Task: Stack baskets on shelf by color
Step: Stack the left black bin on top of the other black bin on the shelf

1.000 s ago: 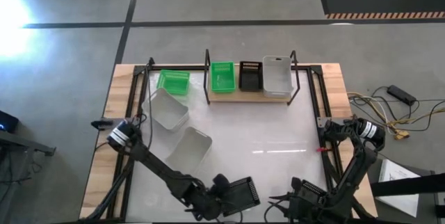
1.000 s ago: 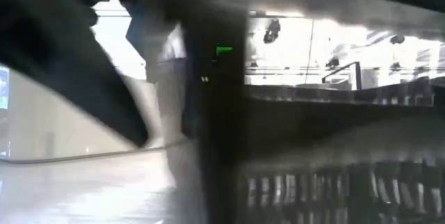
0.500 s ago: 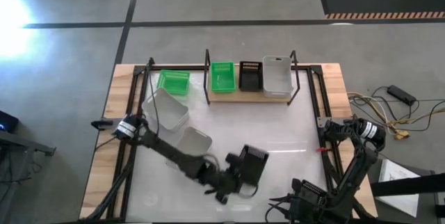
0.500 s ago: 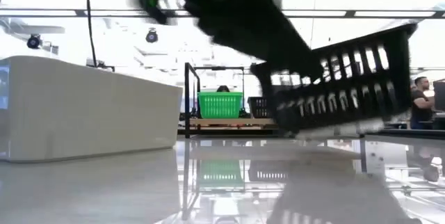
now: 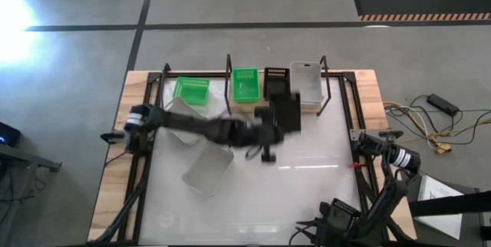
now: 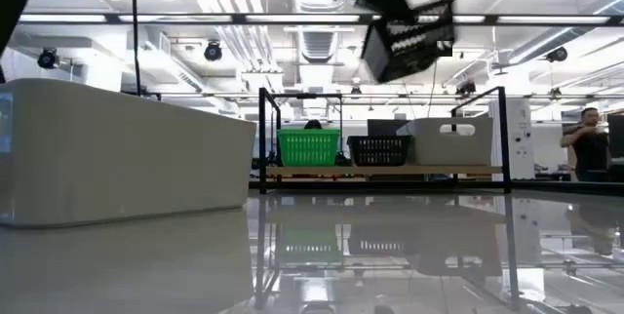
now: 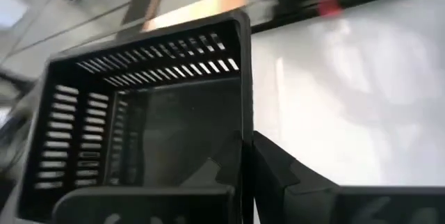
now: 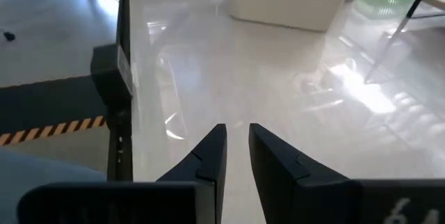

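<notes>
My left gripper (image 5: 270, 130) is shut on a black mesh basket (image 5: 285, 113), which it carries in the air just in front of the shelf (image 5: 261, 107); in the low view this basket (image 6: 409, 36) hangs well above the shelf (image 6: 385, 170). A green basket (image 5: 245, 84), a black one (image 5: 275, 82) and a white one (image 5: 305, 84) stand on the shelf's plank. Another green basket (image 5: 190, 90) and two white baskets (image 5: 209, 168), (image 5: 182, 116) rest on the table. My right gripper (image 8: 236, 140) waits at the near right corner, narrowly open. My left gripper pinches one side wall of the black basket at its rim (image 7: 243, 123), with one finger (image 7: 219, 172) inside the basket and the other finger (image 7: 281, 172) outside. The basket is lifted clear of everything and sits tilted in the hold (image 6: 409, 36).
The shelf's black upright posts (image 5: 229, 70), (image 5: 325, 70) stand at both ends of the plank. A white basket (image 6: 117, 153) stands close to the low camera on the left. Bare white tabletop (image 5: 307, 178) lies between the shelf and the near edge.
My left gripper has swung from the near edge toward the far edge and up, keeping its hold on the black basket. The basket has gone from near table height to high above the shelf's front.
</notes>
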{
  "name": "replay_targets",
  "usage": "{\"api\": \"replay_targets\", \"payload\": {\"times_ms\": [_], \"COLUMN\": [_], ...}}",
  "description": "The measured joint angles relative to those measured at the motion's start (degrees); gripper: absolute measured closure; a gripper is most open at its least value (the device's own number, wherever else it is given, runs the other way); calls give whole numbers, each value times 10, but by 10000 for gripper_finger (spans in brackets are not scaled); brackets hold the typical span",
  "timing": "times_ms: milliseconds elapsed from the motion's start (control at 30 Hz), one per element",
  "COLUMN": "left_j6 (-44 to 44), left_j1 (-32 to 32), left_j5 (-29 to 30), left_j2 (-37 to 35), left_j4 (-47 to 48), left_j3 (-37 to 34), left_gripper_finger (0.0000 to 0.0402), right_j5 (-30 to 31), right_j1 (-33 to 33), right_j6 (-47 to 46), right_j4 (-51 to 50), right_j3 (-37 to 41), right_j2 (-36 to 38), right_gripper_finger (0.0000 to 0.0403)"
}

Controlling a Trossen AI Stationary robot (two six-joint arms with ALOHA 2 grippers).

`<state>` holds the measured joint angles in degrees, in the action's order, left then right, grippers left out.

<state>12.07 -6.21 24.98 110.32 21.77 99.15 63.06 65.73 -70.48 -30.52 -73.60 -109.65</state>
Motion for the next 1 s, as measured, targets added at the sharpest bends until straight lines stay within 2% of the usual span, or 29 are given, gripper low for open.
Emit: {"api": "replay_targets", "payload": {"times_ms": [200, 367, 667, 833, 1000], "left_j6": [38, 49, 126, 181, 185], "left_j1": [127, 187, 202, 207, 212], "left_j5": [-97, -111, -139, -140, -139], "left_j2": [2, 7, 11, 33, 42], "left_j4": [-11, -41, -217, -227, -229], "left_j3": [-8, -39, -120, -131, -141], "left_gripper_finger": [401, 401, 401, 401, 401], "right_j5": [0, 1, 1, 1, 1], "right_j1": [2, 2, 2, 2, 2], "right_j6": [-7, 25, 61, 79, 81], "right_j4": [7, 9, 8, 11, 11], "right_j3": [-28, -60, -89, -97, -97], "right_j2": [-47, -77, -79, -75, -75], "right_gripper_finger": [349, 349, 349, 349, 349]}}
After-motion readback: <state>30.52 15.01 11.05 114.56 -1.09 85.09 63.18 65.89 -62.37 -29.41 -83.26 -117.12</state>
